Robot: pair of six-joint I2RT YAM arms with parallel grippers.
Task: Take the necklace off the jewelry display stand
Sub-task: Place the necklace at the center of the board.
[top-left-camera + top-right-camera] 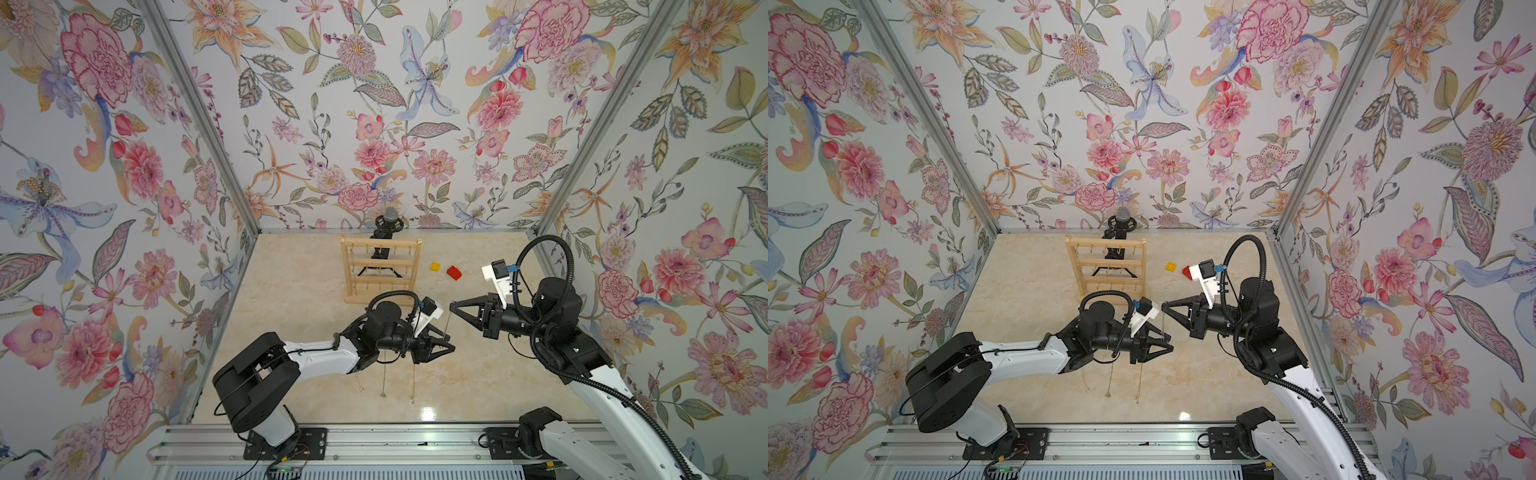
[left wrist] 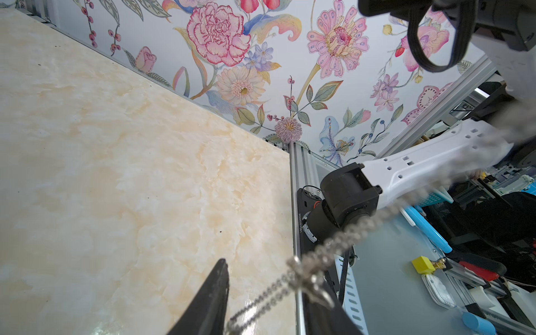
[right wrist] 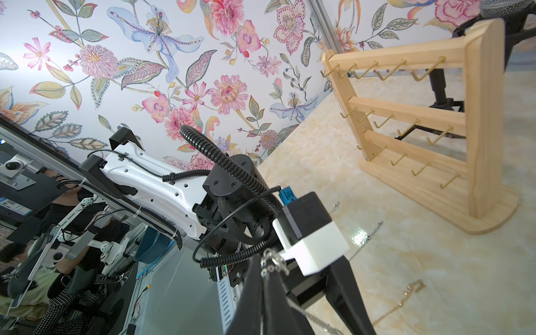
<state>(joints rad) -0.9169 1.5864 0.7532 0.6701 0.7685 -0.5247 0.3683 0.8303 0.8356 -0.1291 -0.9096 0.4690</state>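
Right gripper point(image 1: 453, 306): jaws pressed together, pinching the silver necklace point(image 2: 356, 224); a metal ring of the chain sits right at its tip in the right wrist view. From that tip the necklace drops to the left gripper point(image 1: 450, 341), just below it. Left gripper: jaws spread, with the necklace running across the gap. A ring and clasp lie against one finger, and the other finger point(image 2: 216, 290) stands apart from the chain. Stand point(image 1: 380, 270): upright, well beyond both grippers toward the back wall, not touching the necklace. A thin chain point(image 3: 359, 145) seems to hang along one end post of the stand. Gold chains point(image 1: 383, 394) lie flat on the table point(image 1: 291, 291), on the near side of the left gripper and partly under its arm. Table is glossy cream marble pattern, with floral paper on all three walls. Yellow brick point(image 1: 435, 266) and red brick point(image 1: 454, 272) lie beyond the right gripper, beside the stand. Mic point(image 1: 390, 216) stands behind the stand. Hard to make out: the necklace is a hairline in both top views and blurs near the lens in the left wrist view. The left gripper's second fingertip is hidden behind the clasp.
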